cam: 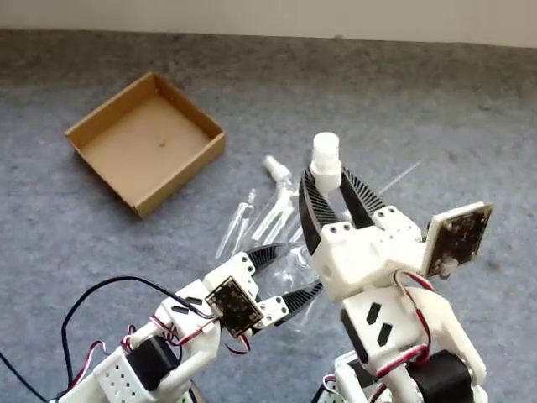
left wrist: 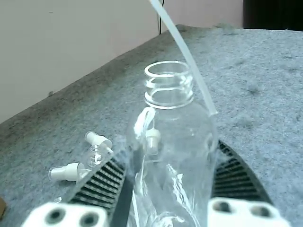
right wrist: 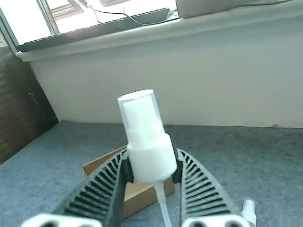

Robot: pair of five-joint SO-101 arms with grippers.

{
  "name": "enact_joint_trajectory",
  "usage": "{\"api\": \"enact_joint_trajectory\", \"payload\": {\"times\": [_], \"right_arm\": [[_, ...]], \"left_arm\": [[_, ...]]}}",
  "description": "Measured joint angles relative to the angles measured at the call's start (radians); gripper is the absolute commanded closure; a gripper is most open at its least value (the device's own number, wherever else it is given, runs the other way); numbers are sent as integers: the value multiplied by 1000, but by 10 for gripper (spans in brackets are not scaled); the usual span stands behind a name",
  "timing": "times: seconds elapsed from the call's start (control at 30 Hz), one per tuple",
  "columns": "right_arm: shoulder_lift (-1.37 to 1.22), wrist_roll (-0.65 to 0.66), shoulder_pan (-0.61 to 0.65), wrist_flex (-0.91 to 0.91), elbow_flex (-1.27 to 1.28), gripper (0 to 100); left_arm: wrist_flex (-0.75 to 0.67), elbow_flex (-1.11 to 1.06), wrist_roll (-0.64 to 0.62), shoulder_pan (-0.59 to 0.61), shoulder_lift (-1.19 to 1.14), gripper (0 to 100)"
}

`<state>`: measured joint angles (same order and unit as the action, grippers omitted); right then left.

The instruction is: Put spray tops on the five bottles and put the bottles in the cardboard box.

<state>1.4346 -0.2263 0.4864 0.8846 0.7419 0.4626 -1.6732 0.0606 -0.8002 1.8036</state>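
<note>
Cardboard box [cam: 144, 141] lies open at the far left of the grey counter [cam: 470, 109]. Nearer, the left end effector [cam: 302, 269] pinches a clear bottle [left wrist: 173, 156] around its body, its threaded neck uncapped. Loose spray tops [left wrist: 66, 172] and other clear bottles [cam: 277, 214] lie scattered just beyond it. Right of these, the raised right end effector [cam: 327, 177] grips a white spray top [right wrist: 144, 142] by its collar, dip tube hanging down.
</note>
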Motion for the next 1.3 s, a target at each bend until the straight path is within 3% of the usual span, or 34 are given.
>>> {"api": "enact_joint_trajectory", "payload": {"times": [0.83, 1.03, 1.3], "right_arm": [[17, 6, -2, -8, -117, 935], [20, 9, -2, -143, -101, 935], [26, 9, -2, -158, -31, 935]], "left_arm": [[0, 0, 0, 0, 0, 919], [0, 0, 0, 0, 0, 919], [14, 0, 0, 0, 0, 919]]}}
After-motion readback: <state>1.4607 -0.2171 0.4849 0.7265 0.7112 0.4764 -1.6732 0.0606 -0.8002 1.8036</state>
